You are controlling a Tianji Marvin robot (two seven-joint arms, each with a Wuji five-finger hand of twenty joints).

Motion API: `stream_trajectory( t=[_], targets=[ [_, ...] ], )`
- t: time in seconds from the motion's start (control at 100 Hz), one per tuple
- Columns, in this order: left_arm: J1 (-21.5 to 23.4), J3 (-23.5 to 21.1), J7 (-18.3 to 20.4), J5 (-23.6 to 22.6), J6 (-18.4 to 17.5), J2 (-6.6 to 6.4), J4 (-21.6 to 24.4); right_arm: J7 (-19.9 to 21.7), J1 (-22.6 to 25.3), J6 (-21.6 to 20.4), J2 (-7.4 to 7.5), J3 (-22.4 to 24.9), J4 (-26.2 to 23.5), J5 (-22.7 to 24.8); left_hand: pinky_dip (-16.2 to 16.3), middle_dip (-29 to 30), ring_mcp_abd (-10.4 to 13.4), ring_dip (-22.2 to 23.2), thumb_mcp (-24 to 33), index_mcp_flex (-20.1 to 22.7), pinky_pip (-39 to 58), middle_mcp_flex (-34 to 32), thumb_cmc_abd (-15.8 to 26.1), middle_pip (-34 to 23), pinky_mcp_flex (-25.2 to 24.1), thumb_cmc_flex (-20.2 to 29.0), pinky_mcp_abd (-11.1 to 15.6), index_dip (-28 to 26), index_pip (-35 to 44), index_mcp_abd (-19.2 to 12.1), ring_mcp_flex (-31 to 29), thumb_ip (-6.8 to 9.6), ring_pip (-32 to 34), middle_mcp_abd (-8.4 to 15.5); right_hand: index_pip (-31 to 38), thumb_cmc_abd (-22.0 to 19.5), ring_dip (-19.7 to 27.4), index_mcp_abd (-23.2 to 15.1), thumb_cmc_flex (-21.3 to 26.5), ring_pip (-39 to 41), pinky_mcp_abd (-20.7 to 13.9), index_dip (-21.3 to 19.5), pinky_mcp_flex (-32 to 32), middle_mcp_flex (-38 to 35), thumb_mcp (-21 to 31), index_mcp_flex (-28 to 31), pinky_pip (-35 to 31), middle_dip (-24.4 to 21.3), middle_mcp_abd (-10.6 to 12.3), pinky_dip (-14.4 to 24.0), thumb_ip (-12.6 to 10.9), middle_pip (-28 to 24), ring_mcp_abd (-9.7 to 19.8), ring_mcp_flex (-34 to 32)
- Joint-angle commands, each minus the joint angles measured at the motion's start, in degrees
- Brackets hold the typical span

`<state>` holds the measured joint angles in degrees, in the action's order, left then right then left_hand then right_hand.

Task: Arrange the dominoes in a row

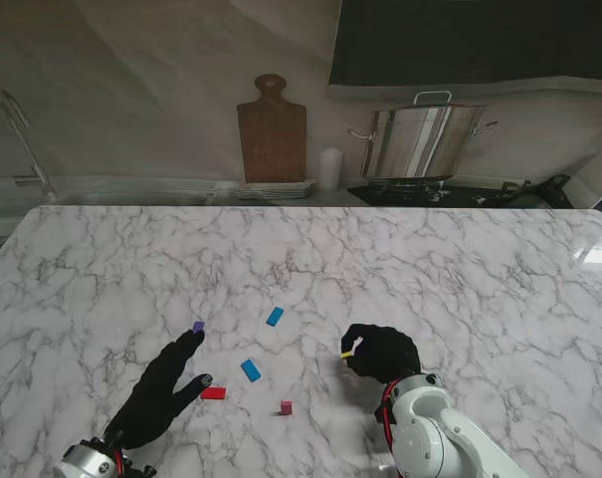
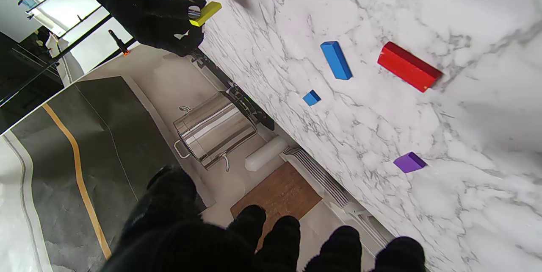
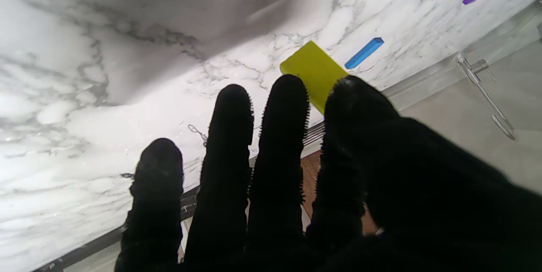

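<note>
Presently: yellow domino [image 1: 348,354], light, rigid, smooth; pinched in right hand [image 1: 380,353], lower centre; left hand [image 1: 161,390] spread, empty.

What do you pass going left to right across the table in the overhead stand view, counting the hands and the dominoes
left hand → purple domino → red domino → nearer blue domino → farther blue domino → magenta domino → yellow domino, pinched in the right hand.

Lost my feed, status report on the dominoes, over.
Right robot hand shut on yellow domino, lifted. Left robot hand open, flat by red domino. Other dominoes scattered, no row yet. Nothing in the way.
</note>
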<state>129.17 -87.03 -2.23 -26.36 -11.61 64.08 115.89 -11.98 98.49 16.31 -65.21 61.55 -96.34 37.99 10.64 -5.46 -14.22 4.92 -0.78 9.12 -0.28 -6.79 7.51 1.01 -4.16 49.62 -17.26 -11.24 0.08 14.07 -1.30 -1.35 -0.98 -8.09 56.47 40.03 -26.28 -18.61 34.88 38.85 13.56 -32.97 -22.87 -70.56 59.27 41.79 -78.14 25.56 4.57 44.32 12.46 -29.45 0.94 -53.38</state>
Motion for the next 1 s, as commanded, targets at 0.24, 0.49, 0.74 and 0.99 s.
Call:
stream_trajectory(
  t=[0.24,0.49,0.74,0.99],
  targets=[
    [0.3,0.1,0.8,0.1,0.1,0.05,0.3,-2.1,-0.3,-0.6,-1.38,-2.0,0.0,-3.0,0.7,0.6,1.6,-0.9,-0.5,-1.4,0.2,1.7,0.8,0.4,0.1,1.0,1.3,0.3,-1.2,0.4,1.3,1.3,-0.4,0.7,5.9,0.1,-1.8,-2.0,-0.5,2.2,0.0,6.4,4.6,4.8,-0.6,4.7,-0.8,6.8,0.8,0.6,0.3,-4.8,-0.1,4.9],
    [0.3,0.1,0.8,0.0,0.1,0.05,0.2,-6.4,-1.6,1.2,-3.16,-6.0,1.3,-6.2,0.7,0.5,1.6,-0.9,-0.6,-1.4,0.2,1.8,0.8,0.4,0.1,0.9,1.3,0.2,-1.1,0.3,1.3,1.28,-0.4,0.6,4.4,4.2,-2.5,-2.1,-1.1,5.9,-0.6,11.4,6.0,9.4,-1.1,9.8,-0.8,10.3,1.0,1.4,1.4,-9.5,-0.1,8.8],
    [0.4,0.1,0.7,-0.1,-0.2,0.06,0.1,-10.9,-3.0,1.9,-5.07,-10.6,4.2,-8.4,0.7,0.5,1.6,-0.9,-0.5,-1.4,0.2,1.7,0.8,0.4,0.1,1.0,1.3,0.3,-1.1,0.4,1.3,1.29,-0.4,0.7,4.1,4.6,-2.8,-2.6,-1.4,7.1,-0.9,13.2,6.2,11.2,-1.3,10.8,-1.0,11.1,1.1,1.6,1.6,-11.3,-0.2,9.6],
    [0.4,0.2,0.7,-0.1,-0.3,0.04,0.1,-13.6,-4.1,3.0,-6.47,-13.5,7.0,-9.6,0.7,0.5,1.6,-0.9,-0.5,-1.4,0.2,1.8,0.8,0.5,0.1,0.9,1.2,0.3,-1.2,0.4,1.3,1.3,-0.4,0.7,4.4,4.4,-2.9,-2.3,-1.3,7.7,-0.9,12.9,6.5,12.0,-1.2,10.3,-1.3,11.3,1.0,1.8,1.5,-12.3,-0.3,10.3]
  ],
)
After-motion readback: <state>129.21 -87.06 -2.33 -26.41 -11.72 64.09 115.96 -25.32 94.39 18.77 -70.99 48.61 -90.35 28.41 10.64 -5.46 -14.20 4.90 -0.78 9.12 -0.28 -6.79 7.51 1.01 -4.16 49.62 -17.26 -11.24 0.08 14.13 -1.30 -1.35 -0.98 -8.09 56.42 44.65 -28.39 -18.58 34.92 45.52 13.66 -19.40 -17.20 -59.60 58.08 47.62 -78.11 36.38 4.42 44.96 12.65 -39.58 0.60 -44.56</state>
